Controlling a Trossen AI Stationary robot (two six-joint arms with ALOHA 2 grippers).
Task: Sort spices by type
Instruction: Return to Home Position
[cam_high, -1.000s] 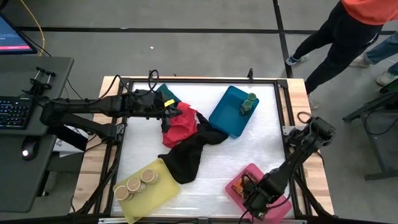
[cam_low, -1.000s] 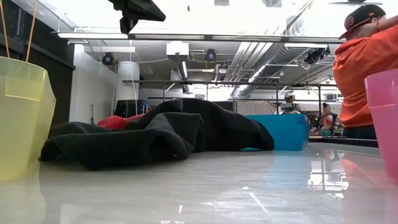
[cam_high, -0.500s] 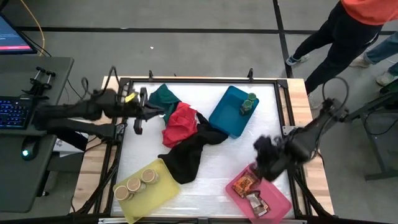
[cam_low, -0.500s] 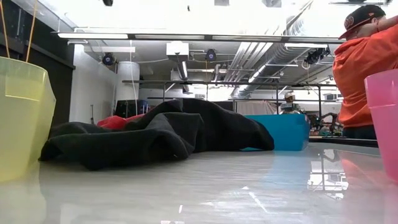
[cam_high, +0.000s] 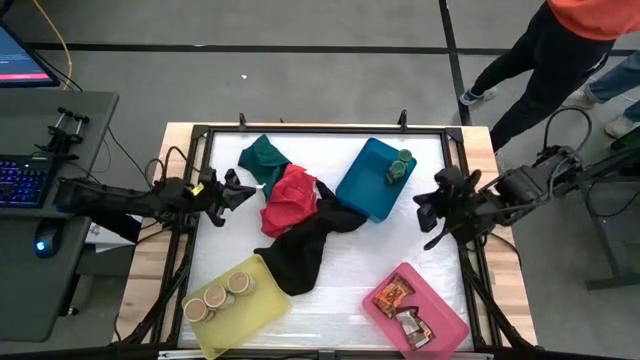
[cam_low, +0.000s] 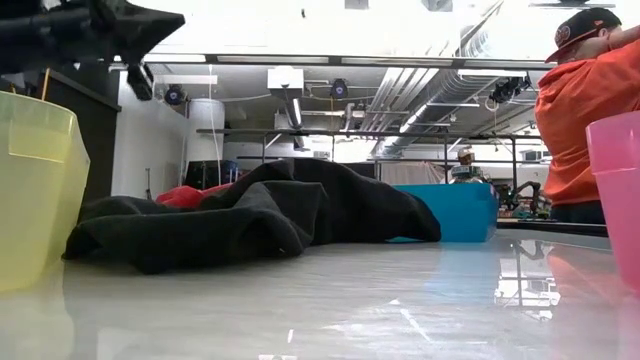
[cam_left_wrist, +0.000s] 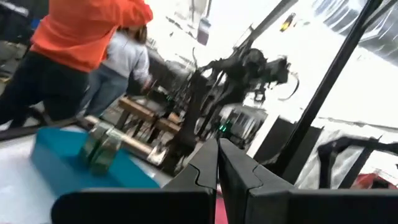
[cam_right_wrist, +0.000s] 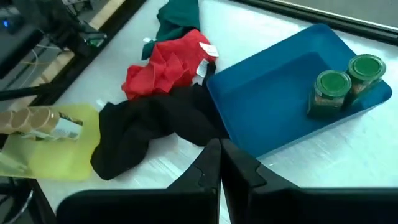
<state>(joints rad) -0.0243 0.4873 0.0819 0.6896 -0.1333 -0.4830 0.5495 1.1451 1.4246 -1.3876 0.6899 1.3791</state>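
Note:
Three tan-lidded jars (cam_high: 215, 297) lie in the yellow tray (cam_high: 262, 300) at the near left. Two green-lidded jars (cam_right_wrist: 345, 84) stand in the blue tray (cam_high: 365, 190) at the far right. Brown-and-orange packets (cam_high: 400, 305) lie in the pink tray (cam_high: 440, 325) at the near right. My left gripper (cam_high: 238, 188) is shut and holds nothing; it hovers at the table's left edge, beside the green cloth (cam_high: 262, 155). My right gripper (cam_high: 425, 212), also shut on nothing, hangs high over the right edge, between the blue and pink trays.
A red cloth (cam_high: 290, 195) and a black cloth (cam_high: 305, 245) lie bunched in the middle of the table, the black one reaching toward the yellow tray. A metal frame (cam_high: 330, 127) runs around the table. A person (cam_high: 540, 50) stands beyond the far right corner.
My right gripper has risen out of the pink tray and swung toward the table's far edge, uncovering the packets that lie in that tray. My left gripper has drawn back from the cloths toward the left edge and sunk lower.

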